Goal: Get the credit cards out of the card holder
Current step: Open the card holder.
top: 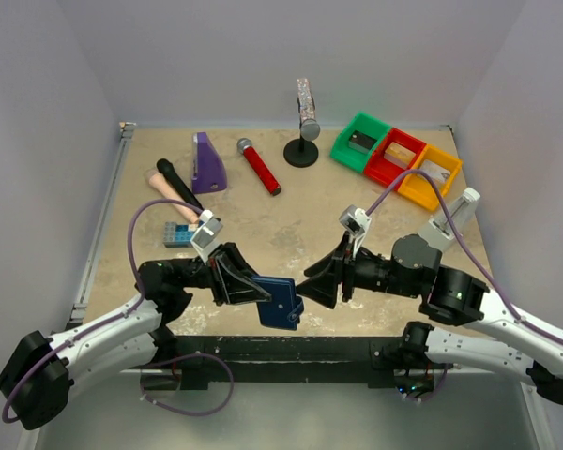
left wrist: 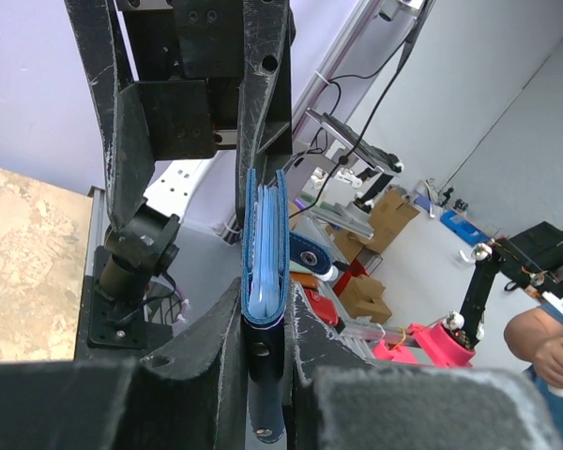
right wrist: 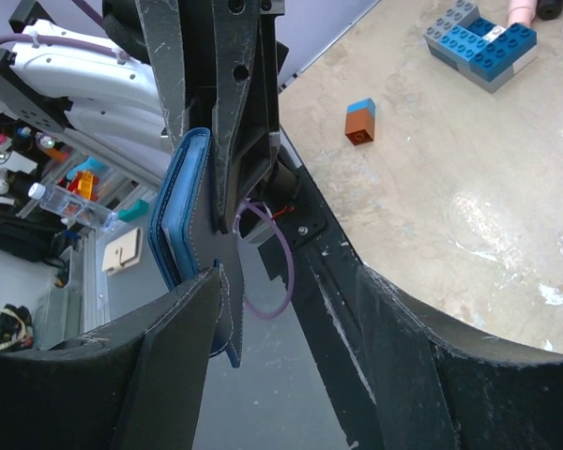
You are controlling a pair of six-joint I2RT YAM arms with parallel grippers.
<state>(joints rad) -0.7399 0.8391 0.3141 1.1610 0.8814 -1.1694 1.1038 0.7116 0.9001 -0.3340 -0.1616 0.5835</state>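
Observation:
The card holder (top: 280, 302) is a dark navy wallet, held on edge above the table's near edge. My left gripper (top: 263, 292) is shut on it. In the left wrist view the holder (left wrist: 266, 234) stands between my fingers (left wrist: 216, 347), folded nearly shut, with pale card edges (left wrist: 263, 272) showing inside. My right gripper (top: 311, 286) is open just right of the holder. In the right wrist view the holder (right wrist: 183, 202) sits by the left finger (right wrist: 183, 328), its flap (right wrist: 227, 309) hanging into the open gap of my right gripper (right wrist: 281, 309). No card is out.
A blue toy-brick block (top: 178, 234) and a small orange-and-blue brick (right wrist: 360, 122) lie left. A purple object (top: 207, 164), black microphone (top: 178, 183), red microphone (top: 260, 166) and a stand (top: 303, 141) are at the back. Green (top: 361, 141), red (top: 394, 157) and yellow (top: 430, 175) bins stand back right.

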